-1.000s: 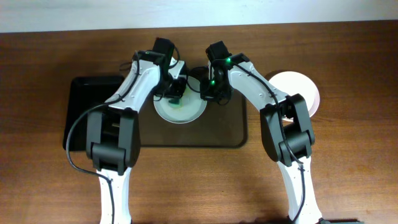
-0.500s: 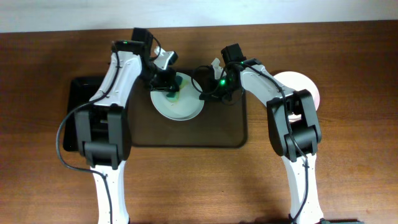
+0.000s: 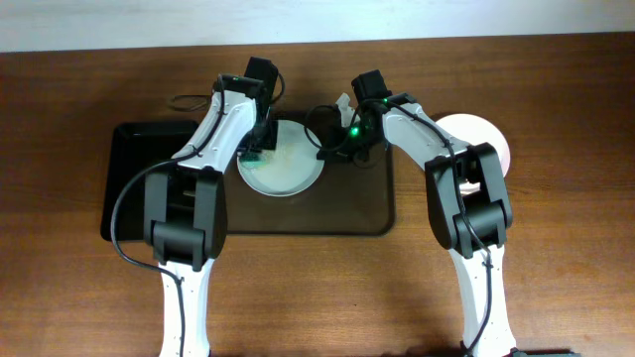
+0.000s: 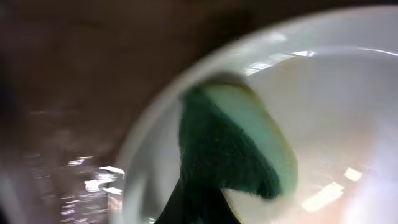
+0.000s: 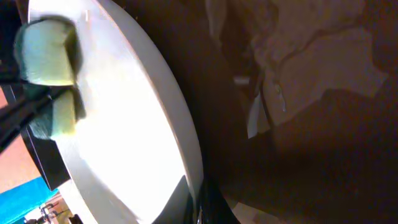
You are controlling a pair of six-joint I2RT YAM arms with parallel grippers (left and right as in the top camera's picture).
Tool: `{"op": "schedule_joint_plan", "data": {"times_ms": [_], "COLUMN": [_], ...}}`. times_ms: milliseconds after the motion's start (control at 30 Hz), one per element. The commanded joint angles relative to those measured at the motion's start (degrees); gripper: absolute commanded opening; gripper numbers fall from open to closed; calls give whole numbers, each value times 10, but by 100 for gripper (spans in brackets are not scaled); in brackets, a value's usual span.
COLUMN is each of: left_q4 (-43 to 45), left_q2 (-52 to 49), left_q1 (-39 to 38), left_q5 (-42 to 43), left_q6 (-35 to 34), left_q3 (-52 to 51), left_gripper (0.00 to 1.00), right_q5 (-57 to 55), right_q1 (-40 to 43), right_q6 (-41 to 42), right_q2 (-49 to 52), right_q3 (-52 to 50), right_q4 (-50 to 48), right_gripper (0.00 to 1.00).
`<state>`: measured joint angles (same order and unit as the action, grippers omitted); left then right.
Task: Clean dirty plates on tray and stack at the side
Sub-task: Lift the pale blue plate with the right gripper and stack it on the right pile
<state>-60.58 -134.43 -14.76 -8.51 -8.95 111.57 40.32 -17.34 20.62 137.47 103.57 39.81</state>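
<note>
A white plate (image 3: 293, 171) lies on the dark brown tray (image 3: 298, 213). My left gripper (image 3: 256, 149) is shut on a green sponge (image 4: 227, 146) and presses it on the plate's left inner side (image 4: 329, 118), near the rim. My right gripper (image 3: 330, 151) is shut on the plate's right rim, one finger above and one below (image 5: 200, 202). In the right wrist view the plate (image 5: 124, 130) looks bright and clean, with the sponge (image 5: 50, 59) at its far side. A second plate (image 3: 481, 139) sits on the table to the right of the tray, partly under my right arm.
A smaller black tray (image 3: 139, 188) lies against the brown tray's left side. The pale piece near the plate in the overhead view (image 3: 343, 102) is part of my right gripper. The wooden table (image 3: 556, 248) surrounds both trays.
My left gripper has carried the sponge across the plate, from its upper middle to its left side. The right gripper still holds the rim where it was half a second ago.
</note>
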Motion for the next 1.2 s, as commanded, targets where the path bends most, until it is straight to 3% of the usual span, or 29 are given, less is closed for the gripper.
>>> {"op": "schedule_joint_plan", "data": {"times_ms": [0, 233, 367, 433, 567, 667, 800, 967, 1167], "left_q4": [-2, -99, -160, -176, -177, -172, -170, -152, -150], "left_q2": [-9, -9, -9, -9, -9, -9, -9, -10, -10], "left_q1": [4, 4, 4, 4, 7, 8, 8, 13, 13], "left_q5": [-106, -123, -110, -81, -56, -18, 0, 7, 8], "left_q6": [-9, -9, -9, -9, -9, -9, -9, -9, -9], "left_q3": [0, 217, 235, 235, 235, 235, 233, 193, 189], "left_gripper": [1, 1, 1, 1, 1, 1, 1, 1, 1], "right_q5": [-14, -20, -35, -96, -292, -537, -874, -1088, -1150], "right_q1": [1, 1, 1, 1, -4, -50, -174, -258, -310], "right_q6": [-2, -2, -2, -3, -9, -6, 117, 300, 311], "right_q2": [-1, -1, -10, -48, -179, -262, -274, -274, -274], "right_q3": [-5, -5, -5, -3, -2, -2, -3, -3, -3], "right_q4": [7, 16, 28, 55, 139, 210, 269, 369, 380], "right_gripper": [4, 4, 4, 4, 4, 4, 4, 4, 4]}}
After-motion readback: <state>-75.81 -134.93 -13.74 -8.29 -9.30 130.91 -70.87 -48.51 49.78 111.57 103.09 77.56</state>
